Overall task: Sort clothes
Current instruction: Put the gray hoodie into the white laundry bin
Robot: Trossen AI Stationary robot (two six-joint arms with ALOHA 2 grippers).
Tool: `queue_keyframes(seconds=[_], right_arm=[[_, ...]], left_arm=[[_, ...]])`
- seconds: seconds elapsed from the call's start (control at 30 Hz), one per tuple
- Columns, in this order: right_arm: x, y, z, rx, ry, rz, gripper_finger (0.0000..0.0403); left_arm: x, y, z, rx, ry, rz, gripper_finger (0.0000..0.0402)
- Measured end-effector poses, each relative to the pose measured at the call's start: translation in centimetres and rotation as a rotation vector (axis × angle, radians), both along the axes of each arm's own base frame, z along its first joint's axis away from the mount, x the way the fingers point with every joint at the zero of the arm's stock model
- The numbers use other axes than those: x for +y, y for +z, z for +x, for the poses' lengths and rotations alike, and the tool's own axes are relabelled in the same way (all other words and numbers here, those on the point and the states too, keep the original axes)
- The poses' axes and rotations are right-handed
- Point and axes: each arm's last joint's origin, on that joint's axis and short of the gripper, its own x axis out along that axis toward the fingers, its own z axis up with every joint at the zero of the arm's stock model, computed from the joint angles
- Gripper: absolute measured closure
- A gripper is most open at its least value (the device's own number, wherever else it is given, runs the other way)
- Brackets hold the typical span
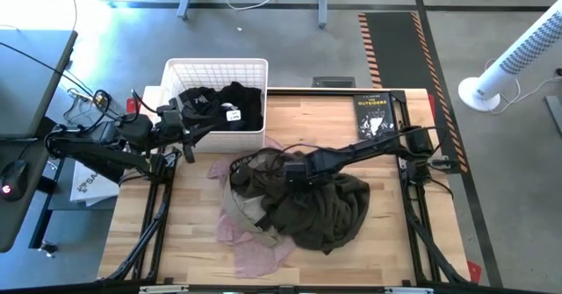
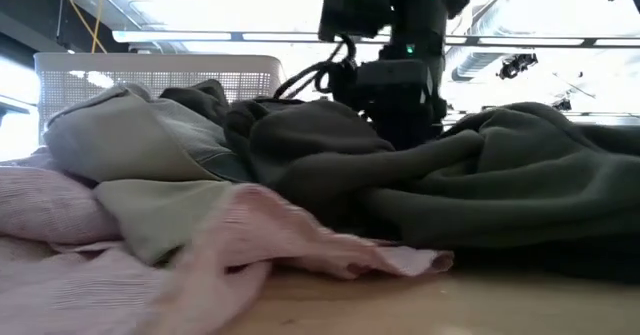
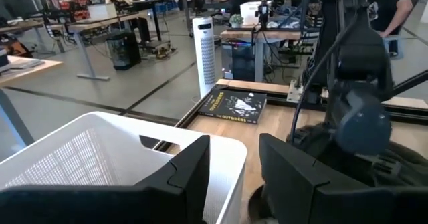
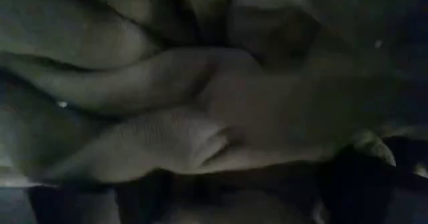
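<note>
At frame centre, the right gripper point(image 1: 306, 190), open, presses into a soft, limp dark olive-brown fabric garment point(image 1: 320, 208) heaped on the wooden worktop point(image 1: 395, 250), best pinched at a raised fold.

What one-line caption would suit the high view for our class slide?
Right gripper buried in the dark olive garment; left gripper waits beside the white basket.
</note>
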Motion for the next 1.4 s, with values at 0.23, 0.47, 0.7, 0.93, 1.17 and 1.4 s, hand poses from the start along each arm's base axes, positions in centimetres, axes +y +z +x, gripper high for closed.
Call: queue_keyframes(seconds=[0.23, 0.47, 0.7, 0.93, 1.17, 1.4], right_arm=[[-0.1, -3.2, -0.8, 0.007, -0.048, 0.023, 0.0110], [-0.2, -3.2, -0.8, 0.008, -0.084, -0.012, 0.0292], [0.5, 0.7, -1.3, -0.043, -0.100, -0.069, 0.0306], [1.0, 14.1, -4.6, -0.406, -0.199, -0.257, 0.0322], [2.1, 25.6, -7.8, -0.834, -0.218, -0.421, 0.0339], [3.4, 34.2, -8.3, -1.191, -0.102, -0.622, 0.0344]], left_arm=[[0.0, -0.1, 0.0, 0.004, 0.000, 0.000, 0.0273], [0.0, 0.0, 0.0, 0.002, 0.009, 0.002, 0.0273], [0.0, 0.0, 0.0, 0.004, 0.009, 0.002, 0.0273], [0.0, 0.0, -0.1, -0.005, 0.010, 0.001, 0.0273], [0.0, 0.2, -0.1, -0.027, 0.012, -0.002, 0.0273], [0.0, 0.4, -0.1, -0.049, 0.012, -0.004, 0.0273]])
